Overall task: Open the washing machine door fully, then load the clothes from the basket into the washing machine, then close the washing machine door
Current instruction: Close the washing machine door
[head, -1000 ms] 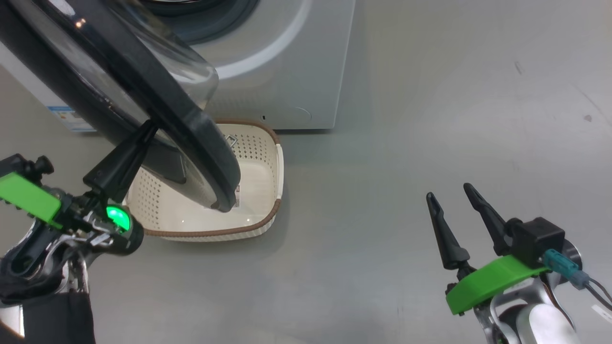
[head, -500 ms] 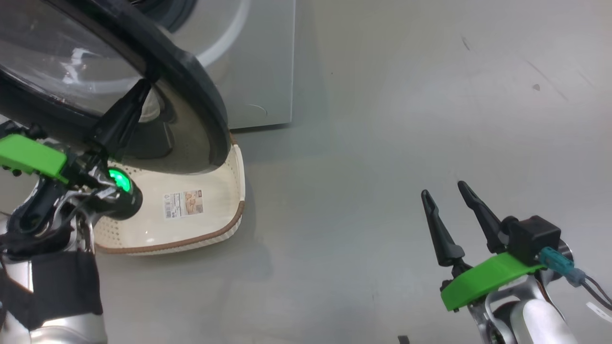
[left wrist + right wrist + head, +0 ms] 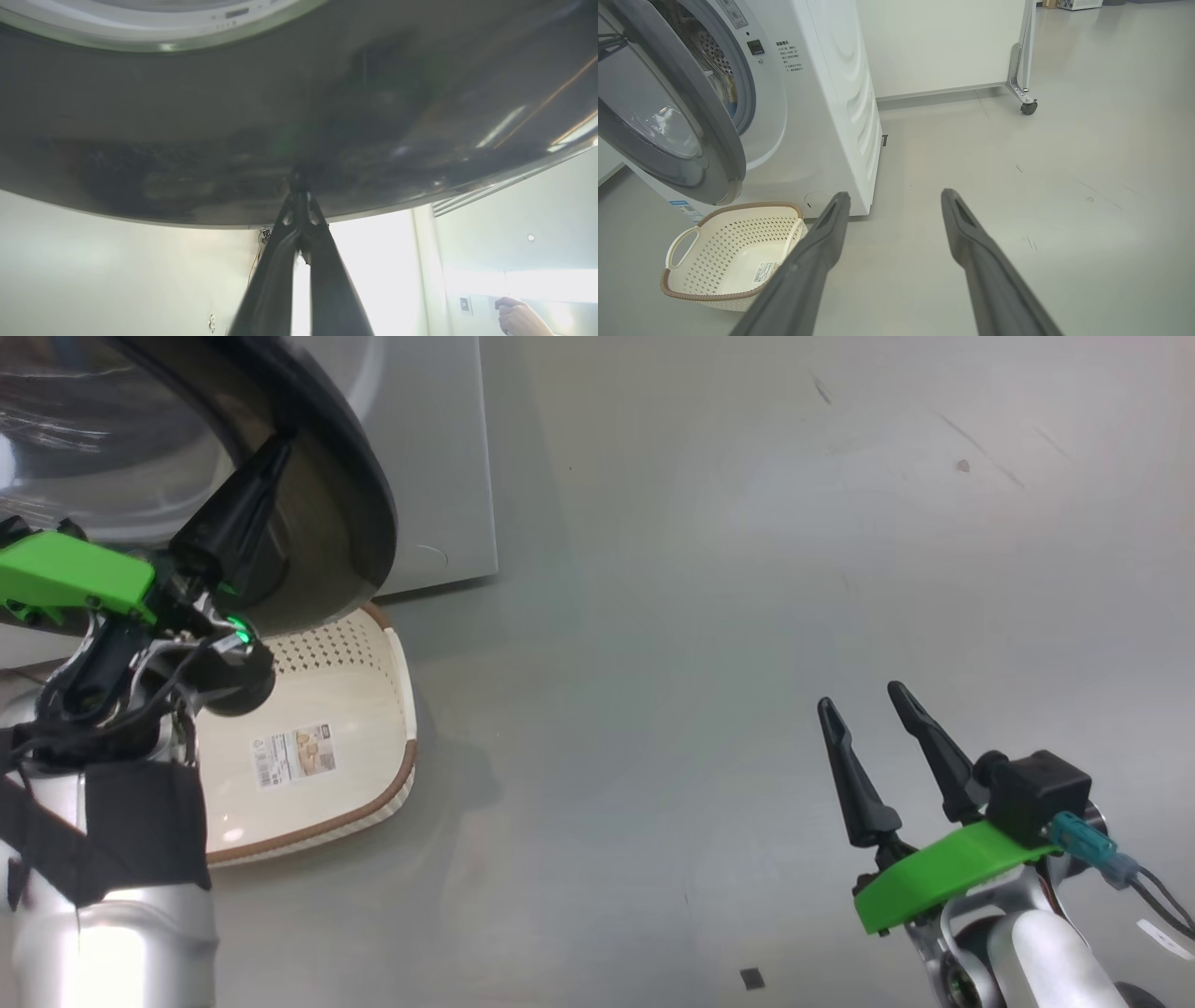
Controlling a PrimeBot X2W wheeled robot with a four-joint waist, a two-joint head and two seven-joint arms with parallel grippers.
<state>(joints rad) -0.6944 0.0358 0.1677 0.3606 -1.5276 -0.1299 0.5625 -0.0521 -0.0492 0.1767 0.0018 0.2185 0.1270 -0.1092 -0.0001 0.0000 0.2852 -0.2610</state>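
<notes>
Grey floor (image 3: 747,616) in head view; shut left gripper (image 3: 275,453) touches the washing machine door (image 3: 359,495), which covers less of the empty basket (image 3: 327,649) than before; right gripper (image 3: 861,697) gapes empty; left wrist view: tips press that door; right wrist view: clothes (image 3: 725,91) inside the washing machine (image 3: 831,93).

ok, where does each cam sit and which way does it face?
Head view: on the head, looking down at the floor; left gripper shut, tips at the washing machine door; right gripper open, lower right.
Left wrist view: on the left wrist, looking along its shut fingers at the door's dark ring.
Right wrist view: on the right wrist, looking along its open fingers towards the washing machine.
Shared: head and right wrist views both show the basket and door.
</notes>
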